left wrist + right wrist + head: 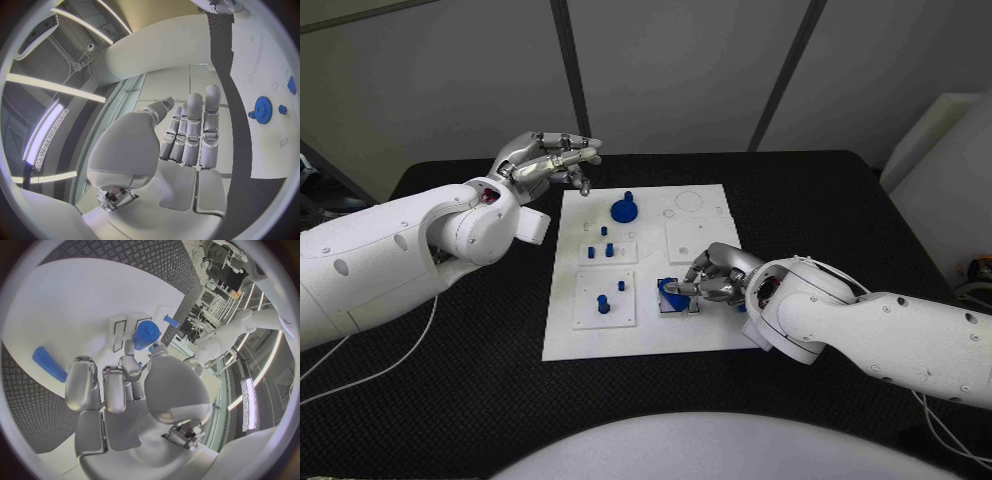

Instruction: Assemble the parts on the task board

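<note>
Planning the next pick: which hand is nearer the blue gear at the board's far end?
Left. The left hand hovers just beyond the task board's far-left corner, close to the blue gear; the right hand works at the near side.

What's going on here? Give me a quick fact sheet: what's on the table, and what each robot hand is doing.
Surface: black table
Centre: white task board
Parts: small blue pieces standing in the board, among them a blue gear
Left hand: raised beside the board's far left corner, fingers loosely curled, holding nothing
Right hand: low over the board's near right area, fingers on a blue part
</note>
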`<state>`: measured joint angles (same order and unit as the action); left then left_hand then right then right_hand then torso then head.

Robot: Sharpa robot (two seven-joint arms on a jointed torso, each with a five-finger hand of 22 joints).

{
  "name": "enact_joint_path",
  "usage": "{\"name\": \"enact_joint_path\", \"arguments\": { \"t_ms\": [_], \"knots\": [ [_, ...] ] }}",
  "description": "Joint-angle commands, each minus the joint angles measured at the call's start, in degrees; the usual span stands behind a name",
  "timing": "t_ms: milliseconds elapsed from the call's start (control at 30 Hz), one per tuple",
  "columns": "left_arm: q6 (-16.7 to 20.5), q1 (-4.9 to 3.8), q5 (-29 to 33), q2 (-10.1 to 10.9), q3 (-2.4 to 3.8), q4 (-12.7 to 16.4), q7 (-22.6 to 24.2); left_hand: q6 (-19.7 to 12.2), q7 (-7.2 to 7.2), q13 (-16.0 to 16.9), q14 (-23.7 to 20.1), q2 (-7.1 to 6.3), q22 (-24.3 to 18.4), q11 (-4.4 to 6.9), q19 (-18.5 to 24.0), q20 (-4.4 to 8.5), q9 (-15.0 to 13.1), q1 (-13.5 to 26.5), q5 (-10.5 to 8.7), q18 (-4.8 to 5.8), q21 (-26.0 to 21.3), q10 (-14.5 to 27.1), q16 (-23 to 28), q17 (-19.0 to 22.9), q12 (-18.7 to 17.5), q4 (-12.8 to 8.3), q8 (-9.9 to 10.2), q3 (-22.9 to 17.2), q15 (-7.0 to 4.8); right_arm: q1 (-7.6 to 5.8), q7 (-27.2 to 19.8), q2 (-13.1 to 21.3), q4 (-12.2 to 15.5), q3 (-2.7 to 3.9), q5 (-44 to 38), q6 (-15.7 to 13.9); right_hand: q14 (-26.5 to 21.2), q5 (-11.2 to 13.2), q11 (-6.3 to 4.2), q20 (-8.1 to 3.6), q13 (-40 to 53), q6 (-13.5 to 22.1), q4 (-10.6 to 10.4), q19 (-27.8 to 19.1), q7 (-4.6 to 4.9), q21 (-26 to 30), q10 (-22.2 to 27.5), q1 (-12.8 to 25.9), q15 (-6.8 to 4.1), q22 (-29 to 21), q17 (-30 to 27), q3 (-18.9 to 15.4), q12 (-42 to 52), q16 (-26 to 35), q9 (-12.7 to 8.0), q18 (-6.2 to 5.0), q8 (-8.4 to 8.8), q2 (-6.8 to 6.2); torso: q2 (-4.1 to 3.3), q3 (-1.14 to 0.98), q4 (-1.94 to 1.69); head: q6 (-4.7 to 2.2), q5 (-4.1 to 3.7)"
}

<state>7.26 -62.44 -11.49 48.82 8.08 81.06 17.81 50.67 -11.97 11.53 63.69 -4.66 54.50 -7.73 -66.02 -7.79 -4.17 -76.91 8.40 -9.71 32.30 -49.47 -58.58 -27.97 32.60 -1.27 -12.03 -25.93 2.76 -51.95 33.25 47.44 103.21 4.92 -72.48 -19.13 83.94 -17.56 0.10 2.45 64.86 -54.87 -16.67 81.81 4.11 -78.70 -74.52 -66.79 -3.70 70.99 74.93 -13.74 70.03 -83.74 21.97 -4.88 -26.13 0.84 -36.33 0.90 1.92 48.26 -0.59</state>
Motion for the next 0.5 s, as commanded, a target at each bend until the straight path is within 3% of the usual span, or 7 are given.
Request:
{"name": "enact_joint_path", "arguments": {
  "t_ms": [33,200,267,333,400,500],
  "knots": [
    [-0.6,-0.09,-0.1,0.0,0.04,0.0,0.2,-0.4,-0.08,0.0,-0.2,0.07,0.0,0.1,0.1,-0.28,-0.1,0.2,-0.03,-0.77,0.0,0.4,-0.4,0.0,0.4,0.1,-0.4,0.1,-0.01,-0.11,0.3,-0.3,-0.2,0.05,-0.5,0.9,3.7,4.4,-0.08,-0.17,-0.3,0.4,-0.1,0.0,0.18,-0.1,0.1,1.5,-0.2,-0.2,2.8,-1.0,-0.6,-0.1,0.3,0.9,-0.22,-0.32,0.02,0.02,0.01,0.02,0.0],
    [-0.6,-0.09,-0.1,0.1,0.05,0.1,0.2,-0.4,-0.08,0.0,-0.2,0.07,0.0,0.1,0.1,-0.28,-0.1,0.2,-0.03,-0.77,0.0,0.4,-0.4,0.0,0.4,0.1,-0.4,0.1,-0.01,-0.12,0.3,-0.5,-0.4,0.04,-0.7,1.1,3.6,10.4,0.15,-0.01,-1.2,1.2,-0.2,-0.2,0.43,0.3,0.9,4.5,-0.02,-0.6,2.4,-1.0,-1.8,0.3,0.8,0.8,-0.05,-1.79,-0.01,0.01,0.04,0.05,0.11],
    [-0.6,-0.09,-0.1,0.1,0.05,0.1,0.2,-0.4,-0.08,0.0,-0.2,0.07,0.0,0.1,0.1,-0.28,-0.1,0.2,-0.03,-0.77,0.0,0.4,-0.4,0.0,0.4,0.1,-0.4,0.1,-0.01,-0.12,0.3,-0.5,-0.5,0.04,-1.0,1.1,3.6,11.6,0.25,0.08,-1.7,1.5,-0.2,-0.4,0.57,0.4,1.4,5.8,0.1,-0.8,2.3,-0.3,-2.4,0.4,1.0,0.76,0.06,-2.65,0.01,-0.01,0.05,0.04,0.15],
    [-0.6,-0.09,-0.1,0.2,0.05,0.1,0.2,-0.4,-0.08,0.0,-0.2,0.07,0.0,0.1,0.1,-0.28,-0.1,0.2,-0.03,-0.77,0.0,0.4,-0.4,0.0,0.4,0.1,-0.4,0.1,-0.01,-0.12,0.1,-0.4,-0.3,0.04,-1.5,1.1,3.6,11.6,0.3,0.12,-1.8,1.6,-0.2,-0.4,0.59,0.5,1.5,6.0,0.12,-0.9,2.3,0.1,-2.5,0.5,1.0,0.75,0.08,-2.69,0.03,-0.01,0.05,0.05,0.18],
    [-0.6,-0.09,-0.1,0.2,0.05,0.1,0.2,-0.4,-0.08,0.0,-0.2,0.07,0.0,0.1,0.1,-0.28,-0.1,0.2,-0.03,-0.77,0.0,0.4,-0.4,0.0,0.4,0.1,-0.4,0.1,-0.01,-0.11,-0.3,-0.2,0.0,0.04,-1.9,0.9,3.6,7.2,0.32,0.14,-1.6,1.8,0.1,-0.4,0.6,0.5,1.5,4.4,0.13,-0.9,2.3,1.2,-2.5,0.5,1.2,0.75,0.1,-1.71,0.03,-0.03,0.03,0.06,0.21],
    [-0.6,-0.09,-0.1,0.3,0.05,0.1,0.2,-0.4,-0.08,0.0,-0.2,0.07,0.0,0.1,0.1,-0.28,-0.1,0.2,-0.03,-0.77,0.0,0.4,-0.4,0.0,0.4,0.1,-0.4,0.1,-0.01,-0.1,-1.3,0.2,0.6,0.03,-2.2,0.6,3.6,2.7,0.24,0.13,-1.0,1.6,0.5,-0.2,0.53,0.4,1.0,1.7,0.08,-0.6,2.4,1.8,-2.1,0.5,1.5,0.79,-0.01,-1.05,0.0,-0.07,0.04,0.06,0.29]
  ]
}}
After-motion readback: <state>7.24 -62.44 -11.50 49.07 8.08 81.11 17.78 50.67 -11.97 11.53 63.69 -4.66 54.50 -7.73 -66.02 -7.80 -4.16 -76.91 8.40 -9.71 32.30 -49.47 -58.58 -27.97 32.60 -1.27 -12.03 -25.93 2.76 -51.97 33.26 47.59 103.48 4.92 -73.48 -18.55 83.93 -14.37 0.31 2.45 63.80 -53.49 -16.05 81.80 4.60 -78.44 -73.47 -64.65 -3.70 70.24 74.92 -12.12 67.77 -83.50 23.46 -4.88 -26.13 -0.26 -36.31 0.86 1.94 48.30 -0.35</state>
